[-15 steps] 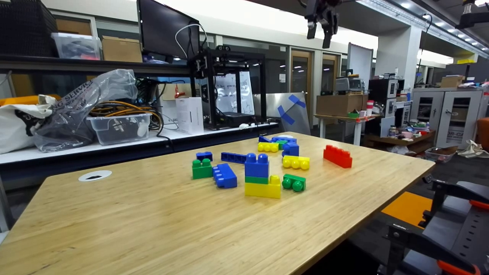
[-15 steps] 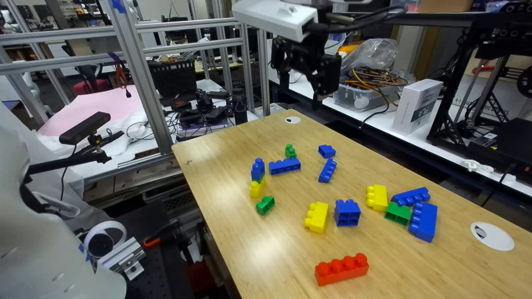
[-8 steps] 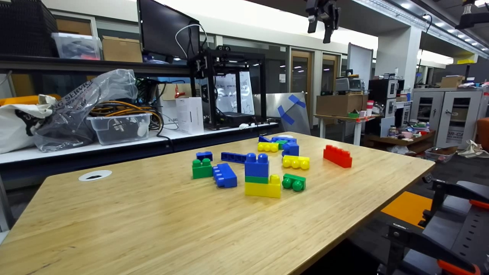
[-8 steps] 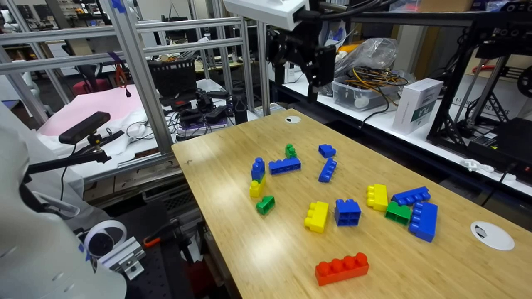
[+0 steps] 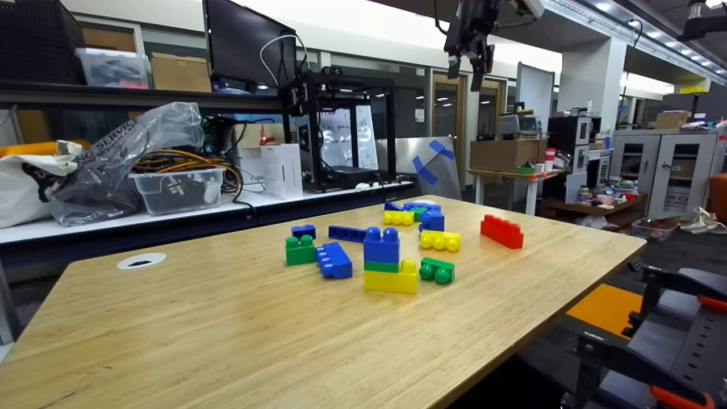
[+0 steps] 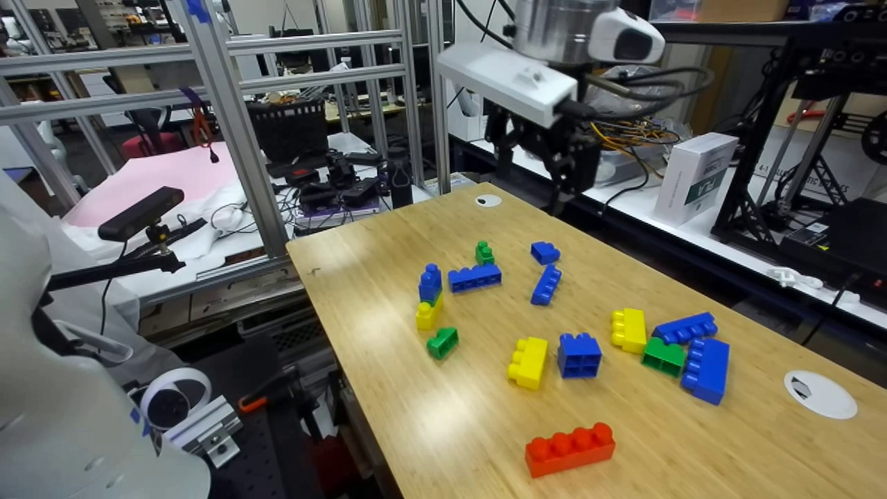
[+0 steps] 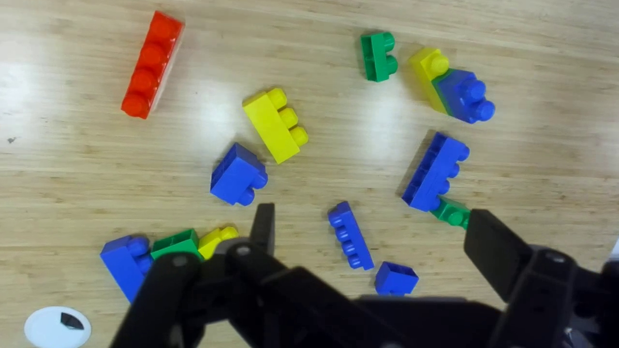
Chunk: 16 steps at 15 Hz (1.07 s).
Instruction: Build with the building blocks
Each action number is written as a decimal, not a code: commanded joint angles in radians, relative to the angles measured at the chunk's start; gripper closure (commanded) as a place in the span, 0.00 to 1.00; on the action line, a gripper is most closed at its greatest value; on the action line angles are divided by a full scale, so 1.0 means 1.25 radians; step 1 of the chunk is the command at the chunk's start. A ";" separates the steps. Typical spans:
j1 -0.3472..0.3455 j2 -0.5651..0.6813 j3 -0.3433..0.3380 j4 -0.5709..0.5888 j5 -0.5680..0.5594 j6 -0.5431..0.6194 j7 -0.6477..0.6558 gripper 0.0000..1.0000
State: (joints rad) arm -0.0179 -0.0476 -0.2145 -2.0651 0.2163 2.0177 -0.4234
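A small stack stands upright on the table: a yellow brick at the bottom, a thin green layer, and a blue brick on top at one end. It also shows in the wrist view. Loose bricks lie around it: a red one, yellow ones, green ones, and several blue ones. My gripper is open and empty, high above the table, in both exterior views.
The wooden table has white round inserts near its edge. A white bench with a plastic bin, cables and a 3D printer runs alongside. Metal framing stands beyond another side.
My open gripper rose slightly, then came down. Over the whole second it shifted a little right in an exterior view where the arm is near. The bricks have not moved.
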 commanded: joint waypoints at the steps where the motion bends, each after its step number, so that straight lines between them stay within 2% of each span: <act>1: -0.053 0.176 0.016 0.150 0.072 -0.026 -0.108 0.00; 2: -0.071 0.221 0.030 0.196 0.074 -0.082 -0.162 0.00; 7: -0.124 0.370 0.093 0.326 0.003 -0.138 -0.320 0.00; 9: -0.125 0.408 0.102 0.357 -0.028 -0.139 -0.308 0.00; 10: -0.127 0.375 0.107 0.308 -0.014 -0.095 -0.290 0.00; 16: -0.131 0.401 0.113 0.344 -0.032 -0.115 -0.290 0.00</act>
State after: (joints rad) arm -0.1510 0.4550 -0.1086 -1.6367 0.1924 1.8738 -0.7959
